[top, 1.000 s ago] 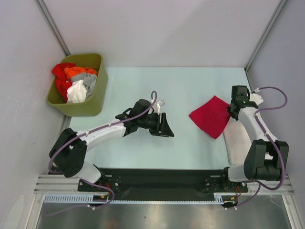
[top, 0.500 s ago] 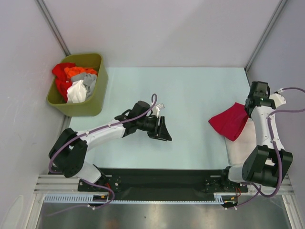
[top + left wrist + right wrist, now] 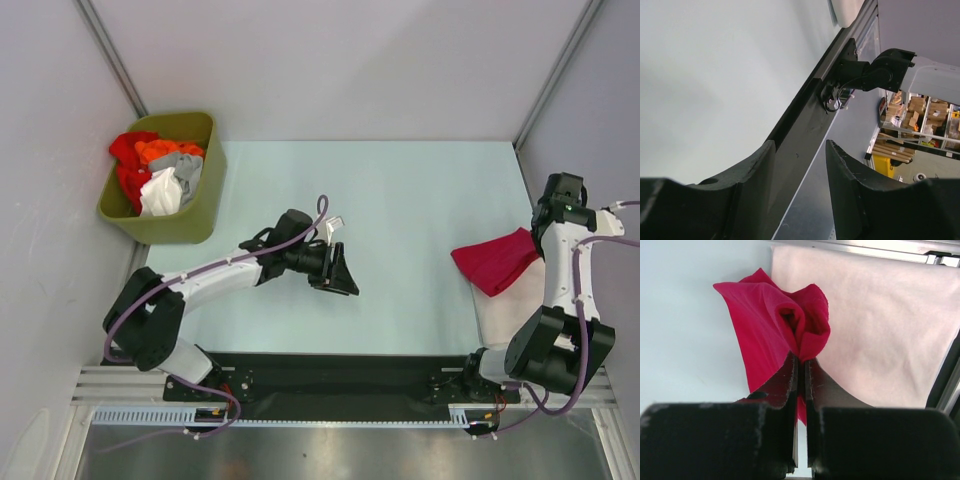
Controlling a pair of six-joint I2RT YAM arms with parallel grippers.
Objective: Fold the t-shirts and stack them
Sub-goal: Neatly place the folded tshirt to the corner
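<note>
1. Right gripper (image 3: pixel 800 360): the fingers are pressed nearly together on a bunched fold of the crimson t-shirt (image 3: pixel 771 322). Only a thin slit shows between them, and it is filled with cloth.
2. From above, the right gripper (image 3: pixel 538 238) sits at the far right edge of the table (image 3: pixel 400 190). The right arm is bent back close to the right wall.
3. Crimson t-shirt (image 3: pixel 495 262): it is crumpled rather than flat and held by its right end. The rest trails left and near from the grip. Part of it lies over the pale table top, and part over the far left edge of the off-white t-shirt (image 3: pixel 508 312).
4. Off-white t-shirt (image 3: pixel 880 330): it is spread flat at the near right corner of the table, with its near edge by the black rail. The crimson cloth touches and overlaps it.
5. Left gripper (image 3: pixel 338 270): it is over the middle of the table, well apart from both shirts. Its fingers are parted and hold nothing.
6. Left wrist view: beyond the fingers are bare table, the black rail and, outside the cell, shelves with cardboard boxes.
7. Olive-green bin (image 3: pixel 195 225): it stands at the far left corner, half off the table edge.
8. The bin holds a loose heap of cloth:
   - red cloth (image 3: pixel 128 150)
   - orange cloth (image 3: pixel 160 150)
   - grey cloth (image 3: pixel 186 165)
   - white cloth (image 3: pixel 160 192)
</note>
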